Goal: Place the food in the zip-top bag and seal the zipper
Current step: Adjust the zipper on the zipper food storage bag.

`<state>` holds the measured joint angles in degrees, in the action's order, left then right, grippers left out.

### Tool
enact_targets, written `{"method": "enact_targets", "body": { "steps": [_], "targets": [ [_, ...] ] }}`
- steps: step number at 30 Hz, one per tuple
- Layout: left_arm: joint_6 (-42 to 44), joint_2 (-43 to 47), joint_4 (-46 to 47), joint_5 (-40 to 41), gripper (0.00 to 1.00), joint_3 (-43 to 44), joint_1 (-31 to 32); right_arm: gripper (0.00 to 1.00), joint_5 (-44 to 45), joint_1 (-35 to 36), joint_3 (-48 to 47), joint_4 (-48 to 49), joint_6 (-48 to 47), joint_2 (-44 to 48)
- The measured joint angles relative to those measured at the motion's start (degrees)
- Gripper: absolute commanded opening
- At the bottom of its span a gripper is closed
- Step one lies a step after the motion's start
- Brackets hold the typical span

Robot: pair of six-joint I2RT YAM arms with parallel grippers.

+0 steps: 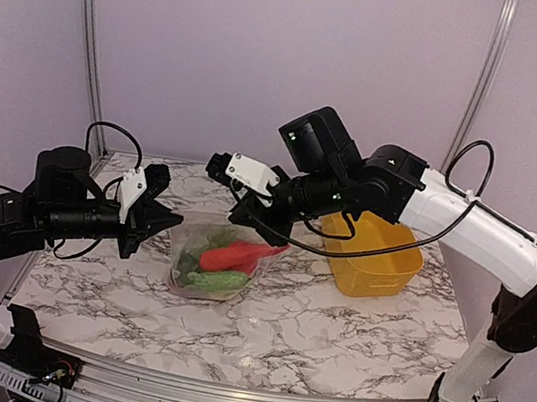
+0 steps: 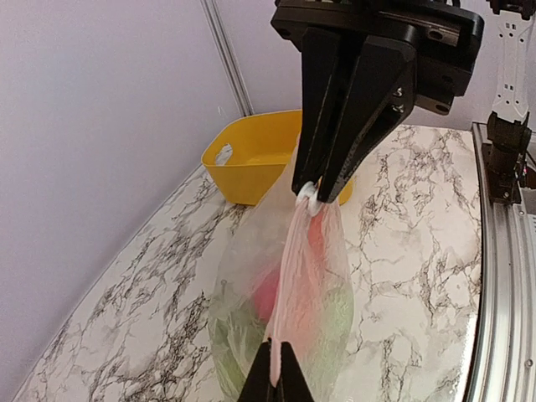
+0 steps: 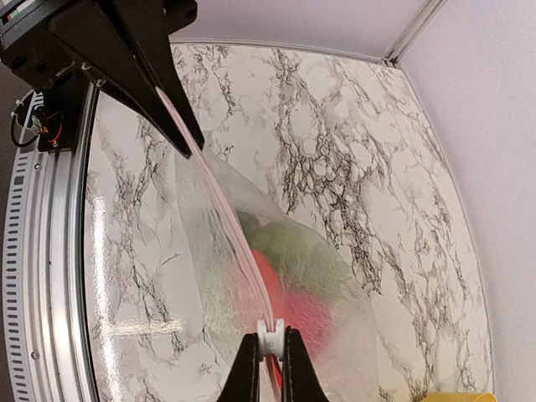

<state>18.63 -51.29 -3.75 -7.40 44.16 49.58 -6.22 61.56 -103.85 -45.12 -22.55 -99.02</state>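
From above, the food [image 1: 225, 255] lies inside the zip-top bag [image 1: 199, 272] at mid-bench [image 1: 330, 332], at 9 o'clock from the yellow basket [image 1: 376, 263]. Loading looks finished and only the sealing is left. The left gripper [image 1: 175, 218] reaches in from 9 o'clock. The right gripper [image 1: 246, 213] slants down from 2 o'clock. Both meet the bag's raised top edge.

In the left wrist view, the left gripper at 6 o'clock is clamped on the zipper [image 2: 293, 280]. The strip runs taut up to 12 o'clock, where the right gripper pinches a white slider [image 2: 311, 199].

In the right wrist view, the slider sits at 6 o'clock between closed fingers, and the strip stretches toward 11 o'clock. It looks pressed flat, but I cannot tell how much of it is locked.
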Motion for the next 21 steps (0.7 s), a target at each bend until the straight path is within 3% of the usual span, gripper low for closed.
{"method": "enact_targets", "body": {
  "steps": [21],
  "targets": [
    [-0.1,2.6,-1.3,-1.6,0.00,-0.9,-6.8,0.00,6.3,-11.4,13.7,-2.5,1.1,11.6]
  ]
}}
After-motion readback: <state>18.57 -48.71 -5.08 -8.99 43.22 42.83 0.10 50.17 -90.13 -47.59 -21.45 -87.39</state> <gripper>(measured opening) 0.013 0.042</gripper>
